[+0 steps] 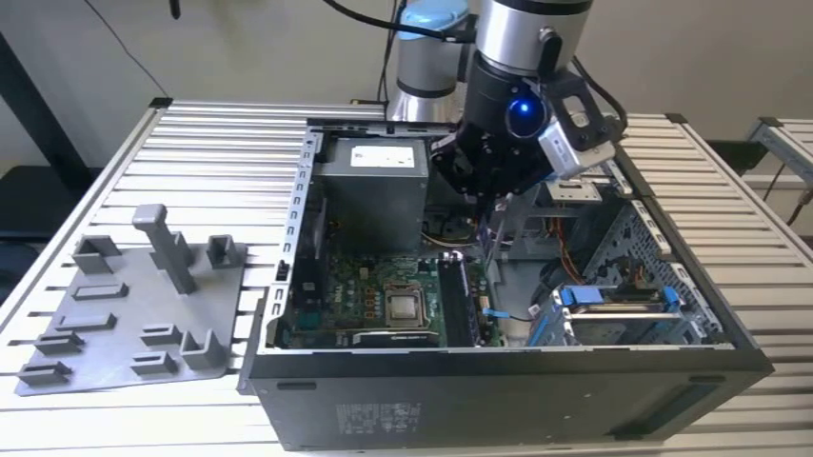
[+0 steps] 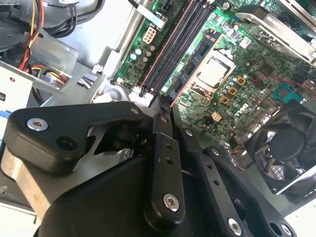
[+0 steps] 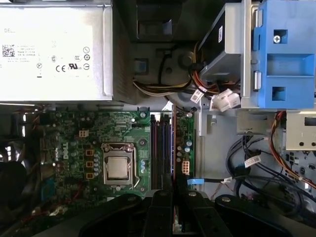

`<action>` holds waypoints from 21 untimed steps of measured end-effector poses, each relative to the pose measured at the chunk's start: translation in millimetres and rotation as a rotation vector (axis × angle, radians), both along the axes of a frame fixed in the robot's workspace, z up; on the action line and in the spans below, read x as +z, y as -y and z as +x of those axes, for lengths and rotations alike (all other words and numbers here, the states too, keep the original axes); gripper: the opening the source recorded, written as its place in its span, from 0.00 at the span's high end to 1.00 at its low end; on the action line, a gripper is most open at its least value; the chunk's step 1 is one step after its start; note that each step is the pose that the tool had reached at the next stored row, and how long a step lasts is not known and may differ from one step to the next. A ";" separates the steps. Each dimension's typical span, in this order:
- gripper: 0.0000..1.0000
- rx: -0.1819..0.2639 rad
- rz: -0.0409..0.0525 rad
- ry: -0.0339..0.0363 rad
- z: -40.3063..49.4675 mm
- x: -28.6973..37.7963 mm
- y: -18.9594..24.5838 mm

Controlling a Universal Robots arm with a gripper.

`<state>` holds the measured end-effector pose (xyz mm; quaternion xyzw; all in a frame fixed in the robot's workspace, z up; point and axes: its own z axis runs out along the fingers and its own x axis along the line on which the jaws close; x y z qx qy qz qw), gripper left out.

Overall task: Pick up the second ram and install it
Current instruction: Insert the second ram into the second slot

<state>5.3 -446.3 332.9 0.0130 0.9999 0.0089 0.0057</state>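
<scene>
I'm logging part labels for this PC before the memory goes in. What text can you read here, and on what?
Power supply white label: print and certification marks, too small to read reliably.
Cable tags: too small to read.
Computer case outer panel print: blurred.
Motherboard markings: blurred.
The second ram, held by the gripper: seen edge-on, no label readable.

certification signs and barcode on pale label [image 3: 49, 54] of power supply [image 3: 54, 49]; small print unreadable.
</scene>
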 end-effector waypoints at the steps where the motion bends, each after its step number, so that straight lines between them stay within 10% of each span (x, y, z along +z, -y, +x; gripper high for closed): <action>1: 0.86 0.000 0.0001 0.0000 0.0 -1.0 0.0; 21: 0.86 0.000 -0.0067 -0.0025 0.1 -11.3 0.0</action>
